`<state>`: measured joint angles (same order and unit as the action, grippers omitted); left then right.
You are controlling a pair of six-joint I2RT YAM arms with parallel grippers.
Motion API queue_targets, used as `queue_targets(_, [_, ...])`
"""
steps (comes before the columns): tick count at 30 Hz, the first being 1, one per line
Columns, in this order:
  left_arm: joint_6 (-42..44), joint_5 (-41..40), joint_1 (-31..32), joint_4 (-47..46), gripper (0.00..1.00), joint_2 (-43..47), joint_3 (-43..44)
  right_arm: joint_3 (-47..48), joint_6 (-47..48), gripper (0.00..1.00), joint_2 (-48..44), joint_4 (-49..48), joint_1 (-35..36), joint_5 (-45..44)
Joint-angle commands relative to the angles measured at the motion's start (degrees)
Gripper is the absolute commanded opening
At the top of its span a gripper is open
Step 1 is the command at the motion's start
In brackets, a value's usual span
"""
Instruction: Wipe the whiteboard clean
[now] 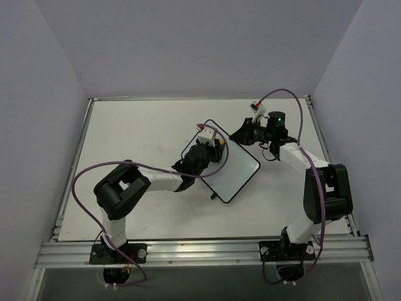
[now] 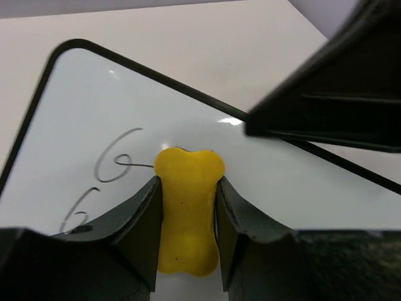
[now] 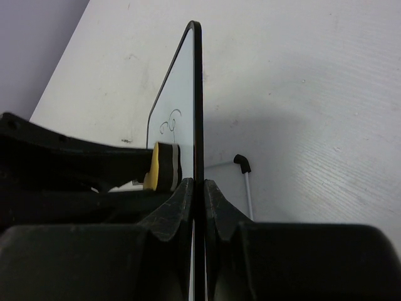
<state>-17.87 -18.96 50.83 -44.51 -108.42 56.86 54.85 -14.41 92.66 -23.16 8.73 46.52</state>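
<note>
Two claws are clenched, each on its own thing. The right claw (image 3: pixel 198 185) pinches the thin black frame of the whiteboard (image 3: pixel 178 94), which runs edge-on straight ahead from between its fingertips, above the pale surface (image 1: pixel 138 125). The left claw (image 2: pixel 188 183) grips a yellow bone-shaped eraser (image 2: pixel 188 219) between its two dark fingers (image 2: pixel 141 219), with the eraser's far end pressed against the board's glossy white face. Just left of that claw's fingertips lie looping handwritten marks (image 2: pixel 116 164). The right claw's dark body crosses the view ahead and to the right of the left claw.
</note>
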Motion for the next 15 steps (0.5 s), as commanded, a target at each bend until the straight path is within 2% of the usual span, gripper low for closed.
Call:
queue_targets(1, [-1.6,-0.3,-4.9,11.7,0.02,-2.0,-0.3,1.3,0.3,0.00,-1.1,1.8,2.8,5.3])
queue_targets(7, [-2.5,-0.1,-9.9,12.5,0.02,-1.8,-2.3,1.0,0.5,0.00,-1.4,1.7,3.0,5.2])
queue_targets(15, [-2.3,1.1,-11.1,9.5,0.02,-1.9,-4.8,0.8,0.5,0.00,-1.7,1.7,3.0,5.1])
